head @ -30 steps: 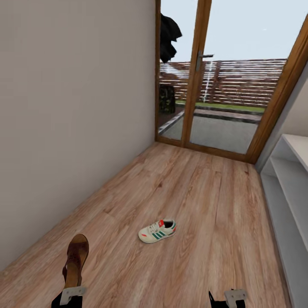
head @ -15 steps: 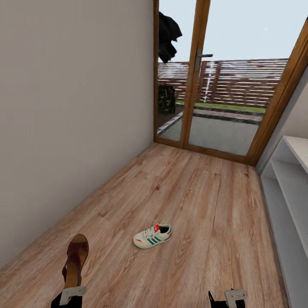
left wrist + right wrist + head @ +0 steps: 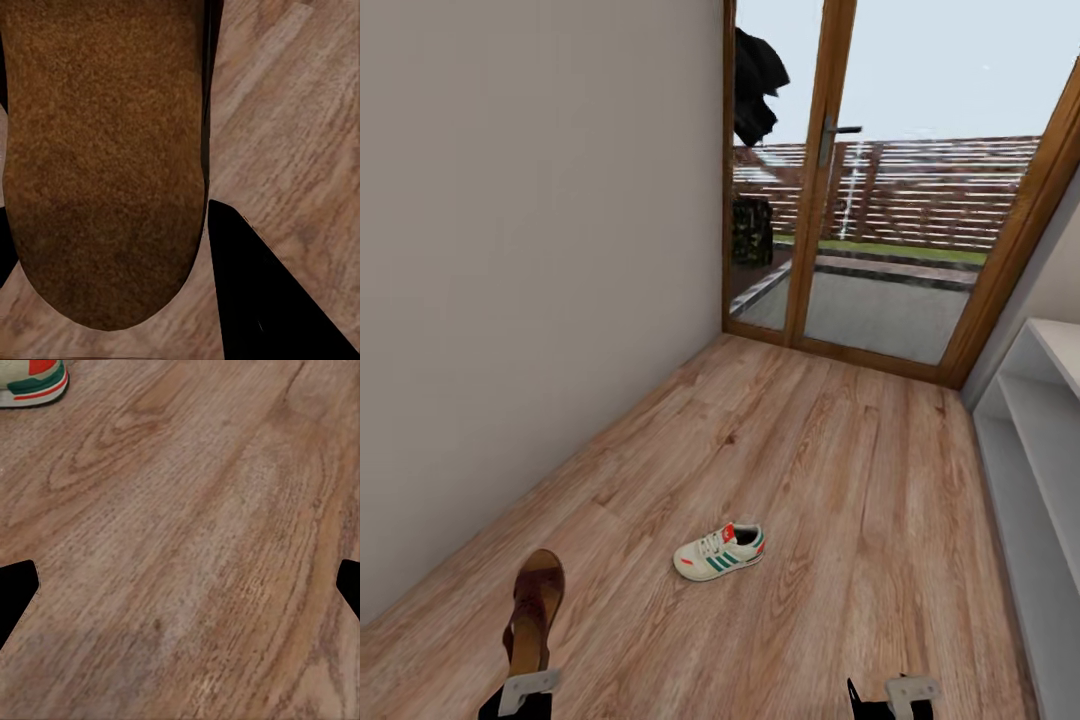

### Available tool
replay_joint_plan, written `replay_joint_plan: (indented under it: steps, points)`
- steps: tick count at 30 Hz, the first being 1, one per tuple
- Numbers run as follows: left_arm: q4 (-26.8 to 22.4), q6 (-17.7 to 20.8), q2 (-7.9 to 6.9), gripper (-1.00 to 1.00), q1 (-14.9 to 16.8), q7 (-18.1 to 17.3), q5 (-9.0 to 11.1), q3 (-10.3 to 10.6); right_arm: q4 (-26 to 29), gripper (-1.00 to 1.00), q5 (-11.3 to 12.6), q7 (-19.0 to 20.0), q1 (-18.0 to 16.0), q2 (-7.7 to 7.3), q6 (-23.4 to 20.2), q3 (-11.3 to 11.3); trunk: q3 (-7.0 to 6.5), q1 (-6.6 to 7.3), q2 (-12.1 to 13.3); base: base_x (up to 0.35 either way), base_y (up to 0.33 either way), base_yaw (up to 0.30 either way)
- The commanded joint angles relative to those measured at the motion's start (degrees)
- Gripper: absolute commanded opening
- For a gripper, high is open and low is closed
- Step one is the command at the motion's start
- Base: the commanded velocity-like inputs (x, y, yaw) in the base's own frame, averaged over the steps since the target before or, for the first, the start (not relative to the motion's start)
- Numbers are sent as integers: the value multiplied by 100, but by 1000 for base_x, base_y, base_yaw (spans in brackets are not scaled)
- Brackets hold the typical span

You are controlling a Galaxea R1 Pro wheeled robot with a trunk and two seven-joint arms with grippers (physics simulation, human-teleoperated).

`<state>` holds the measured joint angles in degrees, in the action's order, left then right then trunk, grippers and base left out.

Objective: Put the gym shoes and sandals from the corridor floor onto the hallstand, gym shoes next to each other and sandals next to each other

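Left gripper point(image 3: 520, 690) is sitting low at the near left, jaws grasping a brown sandal point(image 3: 534, 612) pointing away. Right gripper point(image 3: 895, 695) is hanging near right, jaws released (spread over bare planks). One gym shoe point(image 3: 719, 551) is lying mid corridor floor point(image 3: 840, 470). Pale hallstand point(image 3: 1040, 440) is running along the right, glass door point(image 3: 880, 190) far.
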<state>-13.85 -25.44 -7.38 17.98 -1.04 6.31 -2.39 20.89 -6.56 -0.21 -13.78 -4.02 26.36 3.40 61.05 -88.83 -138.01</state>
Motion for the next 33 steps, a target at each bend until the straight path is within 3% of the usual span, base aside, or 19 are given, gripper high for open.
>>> replay_joint_plan:
  steps: [1, 7, 10, 33]
  points:
    - [5, -15, -2, -100, 4, -12, 62, 6, -4, 100, -59, -3, -2, 4, 18, 36, 7, 1, -2, 0, 0, 160]
    - [5, -28, -21, -100, 4, -34, 344, 13, -12, 100, -57, -5, -2, 6, 15, 37, 32, 1, -2, 0, 0, 203]
    - [5, -48, -21, -100, 4, -46, 383, 25, -15, 100, -56, -5, -2, 6, 17, 37, 46, 1, -2, 0, 0, 226]
    - [5, -84, -19, -100, 4, -54, 401, 37, -23, 100, -56, -6, -2, 6, 17, 37, 157, 1, -2, 10, -1, 233]
